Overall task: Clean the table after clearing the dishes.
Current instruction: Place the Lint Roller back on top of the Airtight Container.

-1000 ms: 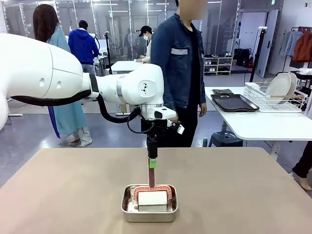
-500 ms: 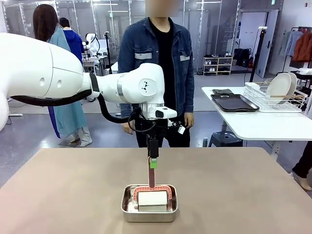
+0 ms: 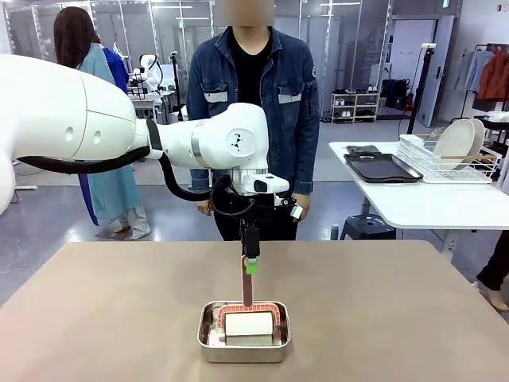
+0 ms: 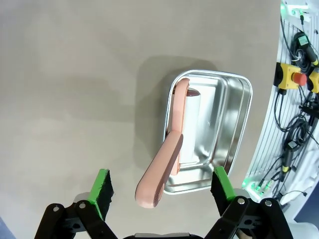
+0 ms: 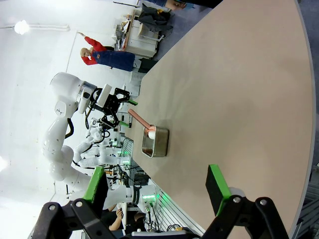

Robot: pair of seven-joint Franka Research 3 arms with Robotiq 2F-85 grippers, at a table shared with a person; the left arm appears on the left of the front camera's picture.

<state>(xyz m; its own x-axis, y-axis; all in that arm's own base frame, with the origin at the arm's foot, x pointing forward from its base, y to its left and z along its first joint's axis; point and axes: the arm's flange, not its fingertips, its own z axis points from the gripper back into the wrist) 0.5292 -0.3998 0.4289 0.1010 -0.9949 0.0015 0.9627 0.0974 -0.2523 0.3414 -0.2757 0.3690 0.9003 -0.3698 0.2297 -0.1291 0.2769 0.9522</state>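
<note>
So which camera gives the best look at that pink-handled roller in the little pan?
The left wrist view: it looks straight down on the roller, showing its whole pink handle and white roll inside the pan. The front view shows it upright, partly behind the pan's rim. The right wrist view shows it small, far off.

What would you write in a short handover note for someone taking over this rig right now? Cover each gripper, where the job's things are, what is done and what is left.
Left gripper: open, fingers either side of the roller's pink handle, not closed on it.
Right gripper: open, holding nothing, off to the side above the table.
Roller: sits in the steel pan mid-table, handle sticking up.
Done: the roller has been let go in the pan.
Left: draw the left arm back.
A person stands at the far edge.
</note>
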